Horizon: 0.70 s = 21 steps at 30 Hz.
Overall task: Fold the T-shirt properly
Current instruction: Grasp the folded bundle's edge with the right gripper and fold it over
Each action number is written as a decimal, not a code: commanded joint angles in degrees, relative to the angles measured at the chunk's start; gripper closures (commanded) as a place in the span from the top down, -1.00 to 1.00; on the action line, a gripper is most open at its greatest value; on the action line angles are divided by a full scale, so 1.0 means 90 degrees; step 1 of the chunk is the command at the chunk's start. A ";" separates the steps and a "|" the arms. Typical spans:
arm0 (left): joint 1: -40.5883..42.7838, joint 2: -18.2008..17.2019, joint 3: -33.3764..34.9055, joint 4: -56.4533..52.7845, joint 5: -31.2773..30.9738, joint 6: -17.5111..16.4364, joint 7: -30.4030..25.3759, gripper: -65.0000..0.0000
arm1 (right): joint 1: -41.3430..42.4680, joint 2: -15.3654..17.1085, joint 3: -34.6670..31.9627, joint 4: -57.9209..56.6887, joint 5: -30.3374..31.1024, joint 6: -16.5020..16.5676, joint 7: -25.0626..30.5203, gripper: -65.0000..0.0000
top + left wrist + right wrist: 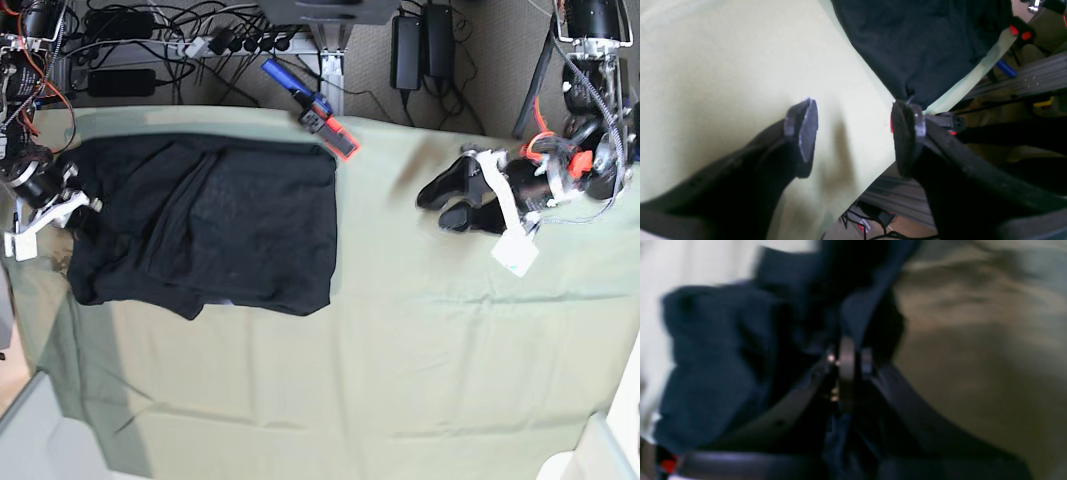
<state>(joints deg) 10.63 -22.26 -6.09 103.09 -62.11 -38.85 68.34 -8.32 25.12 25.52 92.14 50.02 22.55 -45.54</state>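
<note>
The black T-shirt is spread near the worktop's far-left corner; its left edge is pinched by the right gripper; the left gripper, jaws parted and empty, is held well apart near the right edge.

Pale green cloth sheet covers the table — the T-shirt lies on it.

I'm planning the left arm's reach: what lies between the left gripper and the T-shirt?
In the base view, only bare pale green cloth lies between the open left gripper and the T-shirt.
</note>
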 commanded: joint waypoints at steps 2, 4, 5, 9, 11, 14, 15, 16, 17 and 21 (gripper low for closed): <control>-0.0070 -0.0202 -0.0063 0.0112 -0.0100 -0.0128 -0.0087 0.18 | 0.0073 -0.0321 0.0051 0.0597 0.0170 0.0529 0.0056 -1.00; -0.0070 -0.0345 -0.0180 0.0112 -0.0102 -0.0128 -0.0087 0.18 | 0.0068 -0.0724 0.0010 0.1122 0.0155 0.0529 0.0024 -1.00; -0.0070 -0.0423 -0.0272 0.0112 -0.0124 -0.0128 -0.0090 0.18 | 0.0056 -0.0894 -0.0049 0.1360 0.0129 0.0529 0.0029 -1.00; -0.0070 -0.0665 -0.0726 0.0112 -0.0250 -0.0128 -0.0087 0.18 | 0.0061 -0.1372 -0.0600 0.1872 -0.0194 0.0527 0.0136 -1.00; -0.0070 -0.0780 -0.0889 0.0112 -0.0296 -0.0128 -0.0087 0.18 | 0.0075 -0.1557 -0.1010 0.1868 -0.0427 0.0527 0.0245 -1.00; -0.0068 -0.0930 -0.1052 0.0112 -0.0316 -0.0128 -0.0085 0.18 | 0.0075 -0.1843 -0.1637 0.1868 -0.0826 0.0527 0.0391 -1.00; -0.0068 -0.0952 -0.1105 0.0112 -0.0316 -0.0128 -0.0085 0.18 | 0.0075 -0.1936 -0.1826 0.1863 -0.0971 0.0527 0.0459 -1.00; -0.0068 -0.0969 -0.1144 0.0112 -0.0318 -0.0128 -0.0085 0.18 | 0.0075 -0.2025 -0.2013 0.1855 -0.1103 0.0527 0.0542 -1.00; -0.0068 -0.0988 -0.1163 0.0112 -0.0321 -0.0128 -0.0083 0.18 | 0.0075 -0.2120 -0.2183 0.1846 -0.1258 0.0527 0.0617 -1.00; -0.0068 -0.1044 -0.1166 0.0112 -0.0318 -0.0128 -0.0053 0.18 | 0.0078 -0.2407 -0.2735 0.1668 -0.1761 0.0527 0.0843 -1.00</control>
<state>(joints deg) 10.61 -30.63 -16.10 103.07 -63.86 -38.87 68.60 -8.23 3.46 0.78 106.28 33.28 22.55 -39.57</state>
